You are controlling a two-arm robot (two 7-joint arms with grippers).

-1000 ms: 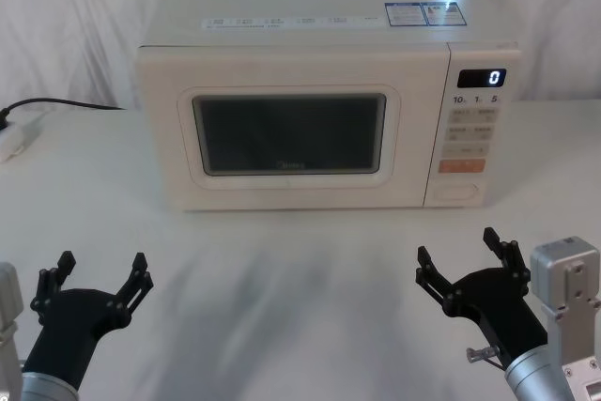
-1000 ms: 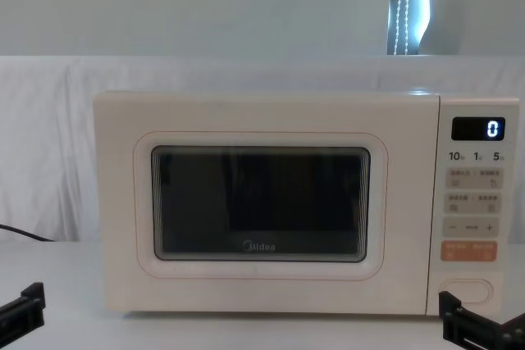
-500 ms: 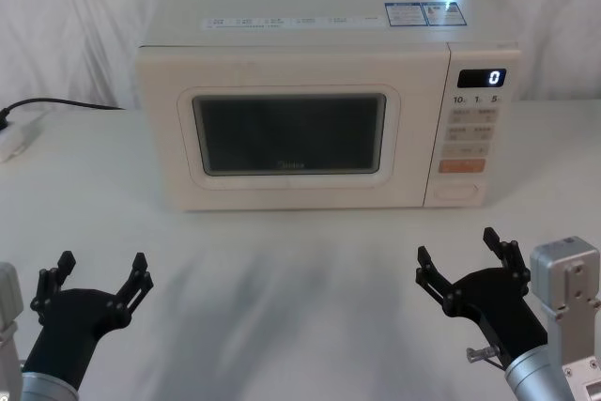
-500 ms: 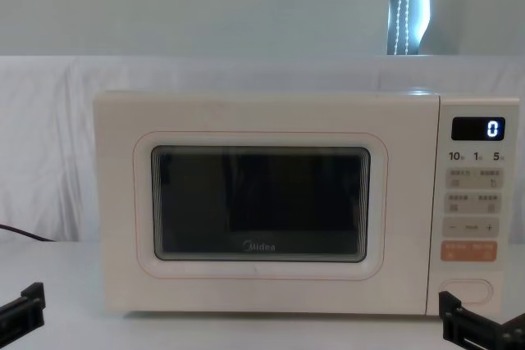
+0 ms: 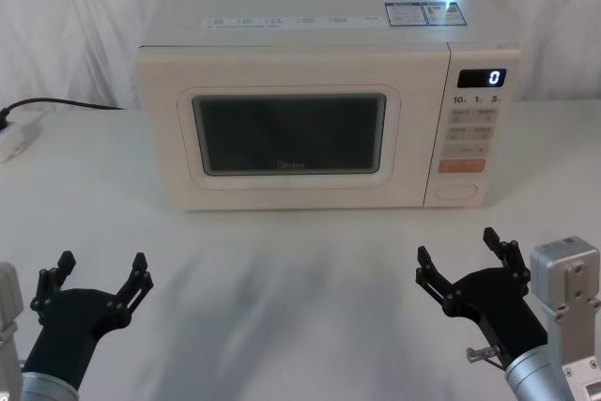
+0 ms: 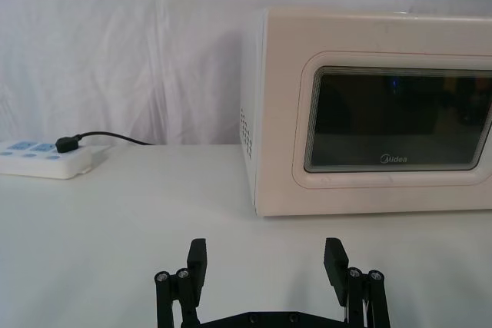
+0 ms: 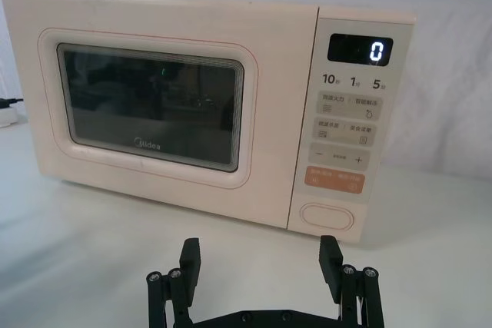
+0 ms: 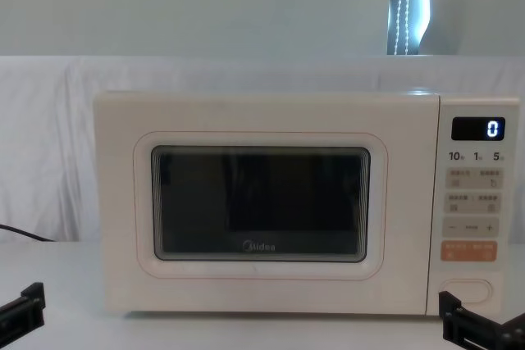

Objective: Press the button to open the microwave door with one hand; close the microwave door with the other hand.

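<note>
The cream-white microwave [image 5: 319,35] [image 8: 271,112] stands at the back of the table, its display reading "0". Its door [image 5: 291,133] [image 8: 261,206] [image 7: 154,105] [image 6: 396,120] is closed flush with the body. The wide pill-shaped button [image 5: 457,192] [image 8: 467,291] [image 7: 327,216] sits at the bottom of the control panel, under the orange key. My left gripper [image 5: 99,279] [image 6: 265,263] is open near the table's front left. My right gripper [image 5: 463,253] [image 7: 260,260] is open at the front right, well short of the button. Both hold nothing.
A white power strip [image 5: 19,136] [image 6: 46,160] with a black cable [image 5: 66,103] lies at the table's left. White cloth covers the table [image 5: 300,269] and hangs behind the oven. Open tabletop lies between the grippers and the microwave.
</note>
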